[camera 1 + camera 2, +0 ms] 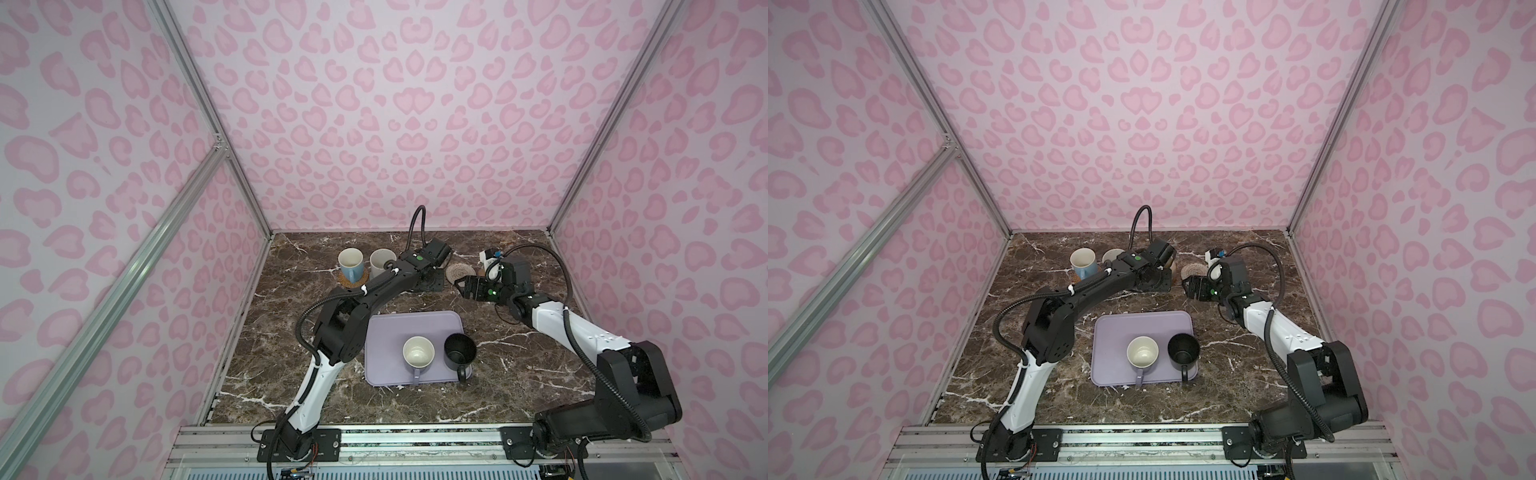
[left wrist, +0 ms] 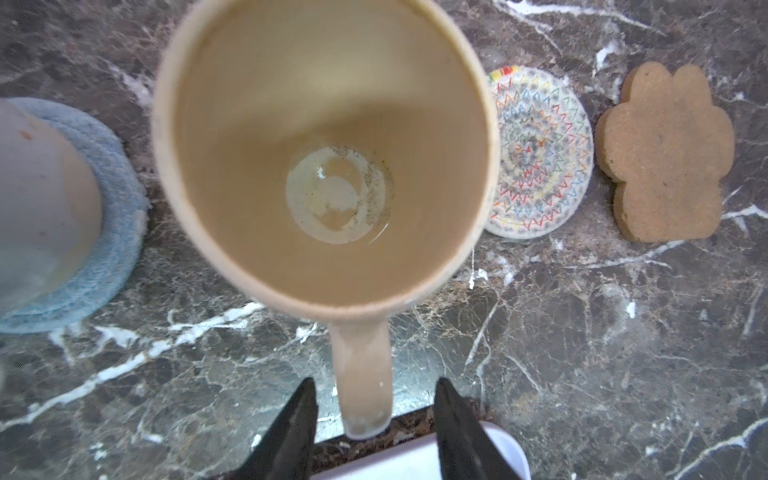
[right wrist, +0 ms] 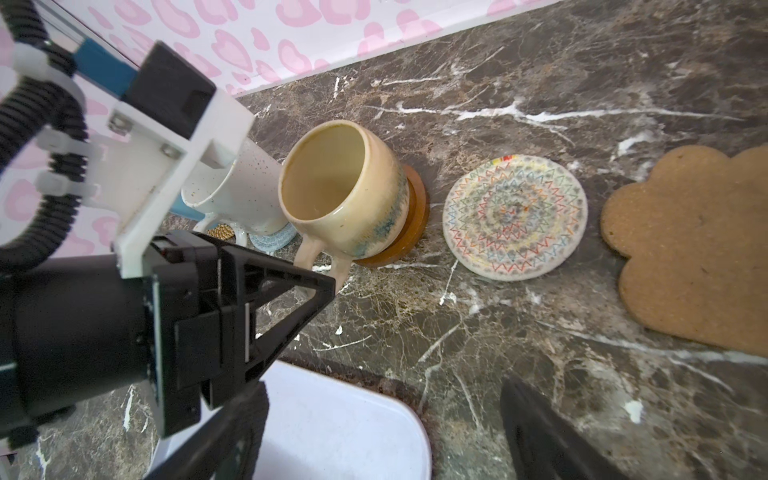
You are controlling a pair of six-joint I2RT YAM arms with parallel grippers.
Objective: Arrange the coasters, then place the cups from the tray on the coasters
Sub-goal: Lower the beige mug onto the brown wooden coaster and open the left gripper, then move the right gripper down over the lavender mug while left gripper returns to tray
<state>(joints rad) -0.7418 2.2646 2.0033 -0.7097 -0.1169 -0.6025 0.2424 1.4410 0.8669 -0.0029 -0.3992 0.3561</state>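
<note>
Two mugs sit on tray (image 1: 415, 324) — lavender mug (image 1: 418, 353), black mug (image 1: 459, 351). Yellow mug (image 3: 345, 191) stands upright on brown coaster (image 3: 417, 216); left gripper (image 2: 374, 386) spread either side of its handle, not touching. Right gripper (image 3: 384, 388) spread wide, empty, near woven coaster (image 3: 515, 216) — it and paw coaster (image 3: 698, 249) bare.

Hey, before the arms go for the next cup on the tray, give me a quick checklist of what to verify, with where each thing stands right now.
1. Pale yellow mug upright on the brown coaster: ok.
2. Left hand open, jaws not touching that mug: ok.
3. Woven coaster bare: ok.
4. Paw coaster bare: ok.
5. Lavender mug and black mug upright on the tray: ok.
6. Right hand open and empty: ok.
</note>
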